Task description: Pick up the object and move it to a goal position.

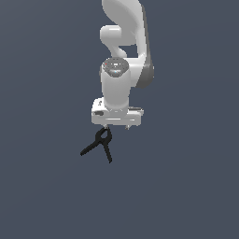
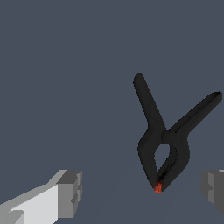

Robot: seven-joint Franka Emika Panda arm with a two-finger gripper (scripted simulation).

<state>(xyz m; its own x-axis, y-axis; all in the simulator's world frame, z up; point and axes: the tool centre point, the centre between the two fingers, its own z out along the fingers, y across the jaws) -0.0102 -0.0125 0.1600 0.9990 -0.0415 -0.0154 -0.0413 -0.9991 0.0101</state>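
Gripper (image 2: 140, 192) spread wide, astride the clamp (image 2: 164, 142); light, rigid, likely slippery; grasp the looped head.

Glossy white, rounded-link robot arm (image 1: 122, 51), dark grey band at the joint at 3 o'clock of the wrist housing. Flat white hand block; blocky white gripper (image 2: 142, 188) fingers (image 2: 52, 199) with grey pads.

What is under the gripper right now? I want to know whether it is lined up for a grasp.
The black spring clamp lies on the grey floor under the open gripper, nearer one fingertip. In the exterior view, the hand covers the clamp's head tip.
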